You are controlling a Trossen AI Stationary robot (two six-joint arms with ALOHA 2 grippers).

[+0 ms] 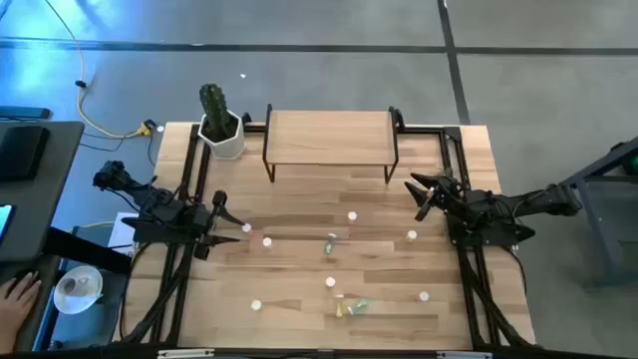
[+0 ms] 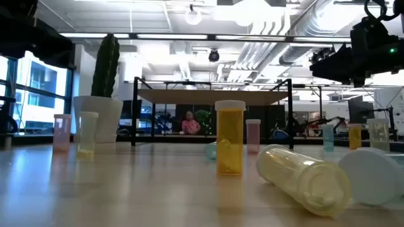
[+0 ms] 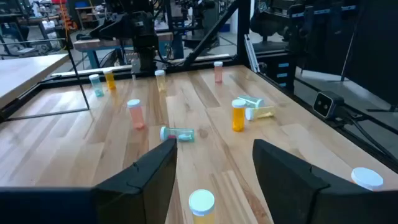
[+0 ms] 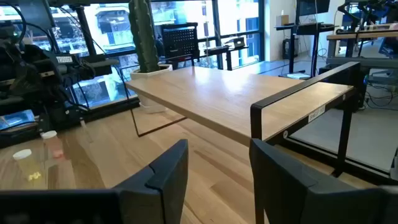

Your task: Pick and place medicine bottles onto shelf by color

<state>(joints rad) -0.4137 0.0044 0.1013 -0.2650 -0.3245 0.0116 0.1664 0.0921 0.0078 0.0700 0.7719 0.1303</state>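
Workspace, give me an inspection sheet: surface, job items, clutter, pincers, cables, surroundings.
Surface: wood-plank table, black frame rails along both sides.
Job items: shelf bare on top; medicine bottles scattered on the table, orange bottle upright, yellow bottle lying on its side.
Clutter: cactus pot beside the shelf.
Pincers: left pincer open, empty, at the left edge; right pincer open, empty, near the shelf.
Cables: yellow cable on the floor.
Surroundings: a hand at lower left.

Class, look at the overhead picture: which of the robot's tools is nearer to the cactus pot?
Left. The left tool sits just in front of the cactus pot on its side of the table; the right tool is across the table, beyond the shelf.
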